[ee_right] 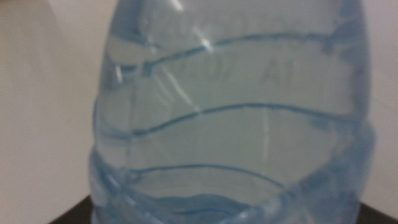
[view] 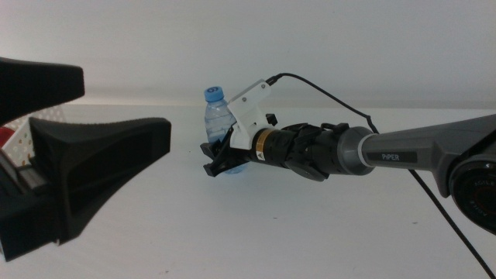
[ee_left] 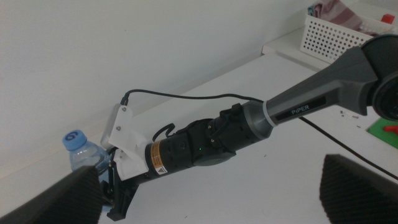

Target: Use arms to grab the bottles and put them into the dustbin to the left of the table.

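A clear water bottle (view: 218, 116) with a blue cap stands tilted on the white table (view: 310, 225) near its middle. My right gripper (view: 219, 159) reaches in from the right and is shut on the bottle's lower body. In the right wrist view the bottle (ee_right: 230, 118) fills the picture and only dark jaw corners show. The left wrist view shows the bottle (ee_left: 82, 154) behind the right gripper (ee_left: 115, 193). My left gripper (view: 124, 107) hangs open and holds nothing, to the left of the bottle. The white perforated dustbin (view: 23, 138) peeks out at the left edge, mostly hidden by the left jaws.
The right arm (view: 403, 155) and its black cable (view: 325, 89) stretch across the table from the right. A white perforated basket (ee_left: 329, 34) holding red-and-white things stands on a separate ledge. A green flat thing (ee_left: 385, 130) lies at the picture's edge.
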Robot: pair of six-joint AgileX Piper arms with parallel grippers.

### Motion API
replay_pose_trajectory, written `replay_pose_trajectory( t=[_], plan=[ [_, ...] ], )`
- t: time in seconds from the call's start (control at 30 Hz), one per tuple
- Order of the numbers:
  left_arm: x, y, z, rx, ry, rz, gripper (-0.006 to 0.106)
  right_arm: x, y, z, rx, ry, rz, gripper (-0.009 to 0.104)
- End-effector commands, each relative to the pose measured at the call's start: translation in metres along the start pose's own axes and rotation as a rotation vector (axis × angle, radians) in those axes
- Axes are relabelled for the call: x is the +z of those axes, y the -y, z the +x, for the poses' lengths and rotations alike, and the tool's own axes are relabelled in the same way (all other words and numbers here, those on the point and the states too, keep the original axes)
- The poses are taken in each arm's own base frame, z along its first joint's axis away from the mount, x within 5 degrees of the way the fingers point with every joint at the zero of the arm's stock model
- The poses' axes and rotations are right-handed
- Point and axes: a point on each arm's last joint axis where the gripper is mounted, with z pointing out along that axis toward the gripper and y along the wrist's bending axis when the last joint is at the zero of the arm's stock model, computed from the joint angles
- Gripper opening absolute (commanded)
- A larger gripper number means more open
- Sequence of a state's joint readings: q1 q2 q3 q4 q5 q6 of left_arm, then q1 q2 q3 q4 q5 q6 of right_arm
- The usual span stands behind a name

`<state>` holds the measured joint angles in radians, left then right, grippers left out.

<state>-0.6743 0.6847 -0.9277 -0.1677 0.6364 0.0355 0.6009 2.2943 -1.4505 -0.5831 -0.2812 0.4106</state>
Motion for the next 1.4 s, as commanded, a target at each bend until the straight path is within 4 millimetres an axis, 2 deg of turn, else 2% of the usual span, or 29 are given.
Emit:
replay_pose_trajectory(
  t=[0.0,0.07,0.27,0.33,0.5,0.63,0.8,1.07,1.23,1.37],
  plan=[
    [0.0,0.001,0.0,-0.002,0.016,0.009,0.094,-0.001,0.0,-0.01,-0.004,0.039,-0.003,0.006],
    [0.0,0.001,0.0,-0.002,0.016,0.009,0.094,-0.001,0.0,-0.009,-0.033,0.027,-0.007,0.018],
    [0.0,0.001,0.0,-0.002,0.016,0.009,0.094,-0.001,0.0,-0.007,-0.039,0.003,-0.007,0.072],
    [0.0,0.001,0.0,-0.002,0.016,0.009,0.094,-0.002,-0.001,-0.007,-0.007,0.003,-0.012,0.084],
    [0.0,0.001,0.0,-0.002,0.016,0.009,0.094,-0.016,-0.005,-0.008,0.027,-0.013,-0.026,0.087],
    [0.0,0.001,0.0,-0.002,0.016,0.009,0.094,-0.044,-0.01,-0.004,0.045,-0.048,-0.037,0.087],
    [0.0,0.001,0.0,-0.002,0.016,0.009,0.094,-0.094,-0.017,0.002,0.058,-0.099,-0.023,0.087],
    [0.0,0.001,0.0,-0.002,0.016,0.009,0.094,-0.192,-0.02,0.005,0.197,-0.184,0.12,0.087],
    [0.0,0.001,0.0,-0.002,0.016,0.009,0.094,-0.27,-0.018,-0.014,0.308,-0.125,0.262,0.087],
    [0.0,0.001,0.0,-0.002,0.016,0.009,0.094,-0.323,-0.026,-0.03,0.26,-0.123,0.288,0.086]
  ],
)
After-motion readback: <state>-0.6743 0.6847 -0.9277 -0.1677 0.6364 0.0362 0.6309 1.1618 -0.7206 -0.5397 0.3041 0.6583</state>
